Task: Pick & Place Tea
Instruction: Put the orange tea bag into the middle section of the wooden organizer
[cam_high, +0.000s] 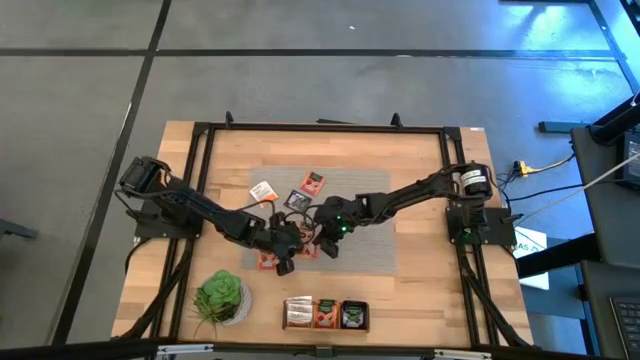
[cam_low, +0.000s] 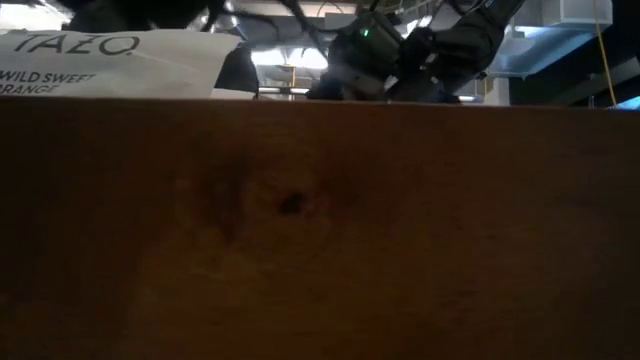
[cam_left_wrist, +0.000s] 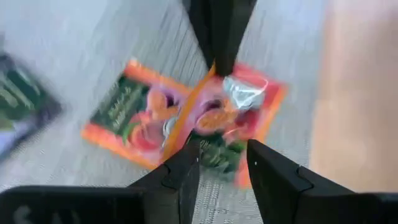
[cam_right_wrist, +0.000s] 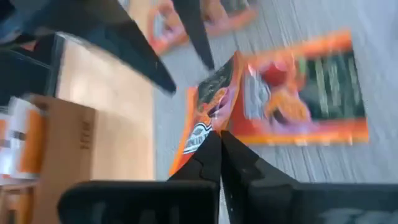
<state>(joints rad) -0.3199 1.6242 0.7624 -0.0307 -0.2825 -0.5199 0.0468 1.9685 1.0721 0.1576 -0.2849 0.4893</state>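
On the grey mat (cam_high: 375, 245) my two grippers meet over some orange tea sachets. My right gripper (cam_right_wrist: 219, 146) is shut on one orange sachet (cam_right_wrist: 214, 102), which stands on edge above a flat orange sachet (cam_right_wrist: 305, 93). My left gripper (cam_left_wrist: 224, 165) is open and faces it from the other side, one finger (cam_left_wrist: 186, 168) close to the sachet's near edge; whether it touches I cannot tell. More sachets lie flat on the far part of the mat: a white-and-orange one (cam_high: 263, 190), an orange one (cam_high: 313, 181) and a black one (cam_high: 297, 199). My right gripper pinches the orange sachet by one edge (cam_right_wrist: 210, 127) between its two shut fingers, which slant down from the table's right. The sachet stands tilted on edge, its face bent. Its lower part is close over the flat sachets on the mat (cam_left_wrist: 127, 118).
A small cardboard box (cam_high: 325, 314) holding sachets stands at the near edge, and its wall fills the low view. A green potted plant (cam_high: 220, 297) sits at the near left. A black frame (cam_high: 320, 128) runs around the table. Bare mat lies toward the right.
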